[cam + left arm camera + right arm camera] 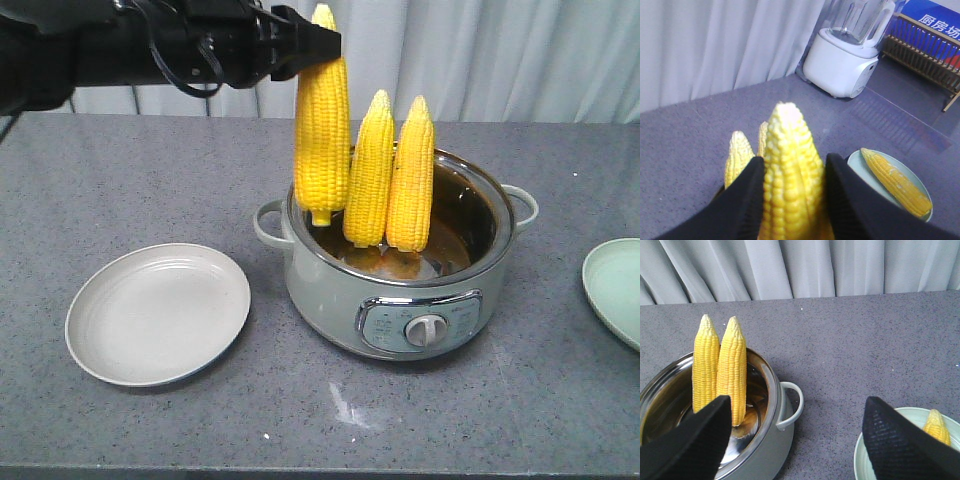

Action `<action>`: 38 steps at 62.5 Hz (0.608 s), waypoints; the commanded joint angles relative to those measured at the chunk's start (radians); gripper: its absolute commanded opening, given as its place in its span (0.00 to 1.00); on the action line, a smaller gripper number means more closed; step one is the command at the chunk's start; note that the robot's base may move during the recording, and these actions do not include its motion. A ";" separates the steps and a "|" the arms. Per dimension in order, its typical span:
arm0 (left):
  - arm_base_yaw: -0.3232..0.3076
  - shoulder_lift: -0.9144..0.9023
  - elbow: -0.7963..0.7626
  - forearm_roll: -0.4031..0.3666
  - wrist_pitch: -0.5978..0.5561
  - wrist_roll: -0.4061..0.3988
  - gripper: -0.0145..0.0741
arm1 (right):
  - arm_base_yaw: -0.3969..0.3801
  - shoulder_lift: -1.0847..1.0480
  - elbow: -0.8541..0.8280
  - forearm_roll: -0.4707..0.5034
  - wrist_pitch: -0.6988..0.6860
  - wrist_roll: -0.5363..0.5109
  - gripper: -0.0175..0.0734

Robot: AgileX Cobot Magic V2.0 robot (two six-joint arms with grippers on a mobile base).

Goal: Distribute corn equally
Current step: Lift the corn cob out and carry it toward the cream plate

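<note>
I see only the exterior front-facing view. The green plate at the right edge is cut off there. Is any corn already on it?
Observer: Yes. In the left wrist view, one cob lies flat on the green plate.
Operator: I do not see the right tool at all. Is it holding something?
Observer: No. In the right wrist view, the right tool is open and holds nothing.
Operator: And how is the left grip on the lifted cob?
Observer: The left tool presses the lifted cob from both sides, below its tip.
</note>
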 commanded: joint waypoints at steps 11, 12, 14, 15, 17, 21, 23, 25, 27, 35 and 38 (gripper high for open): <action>0.036 -0.223 -0.031 0.196 0.108 -0.043 0.15 | -0.006 -0.016 -0.029 0.031 -0.031 -0.007 0.75; 0.040 -0.234 -0.031 0.224 0.119 -0.061 0.15 | -0.006 -0.016 -0.029 0.031 -0.029 -0.007 0.75; 0.044 -0.248 -0.031 0.277 0.136 -0.091 0.15 | -0.006 -0.016 -0.029 0.031 -0.027 -0.007 0.75; 0.047 -0.258 -0.031 0.301 0.143 -0.105 0.15 | -0.006 -0.016 -0.029 0.031 -0.026 -0.007 0.75; 0.052 -0.273 -0.031 0.361 0.160 -0.136 0.15 | -0.006 -0.016 -0.029 0.032 -0.025 -0.007 0.75; 0.060 -0.295 -0.030 0.494 0.194 -0.207 0.15 | -0.006 -0.016 -0.029 0.037 -0.023 -0.007 0.75; 0.064 -0.302 -0.029 0.565 0.213 -0.244 0.15 | -0.006 -0.016 -0.029 0.039 -0.023 -0.007 0.75; 0.068 -0.304 -0.029 0.640 0.237 -0.283 0.15 | -0.006 -0.016 -0.029 0.041 -0.022 -0.007 0.75; 0.070 -0.304 -0.029 0.718 0.266 -0.326 0.15 | -0.006 -0.016 -0.029 0.043 -0.022 -0.007 0.75; 0.070 -0.291 -0.015 1.046 0.398 -0.535 0.15 | -0.006 -0.016 -0.029 0.050 -0.022 -0.007 0.75; 0.070 -0.283 0.008 1.133 0.411 -0.596 0.15 | -0.006 -0.016 -0.029 0.053 -0.021 -0.007 0.75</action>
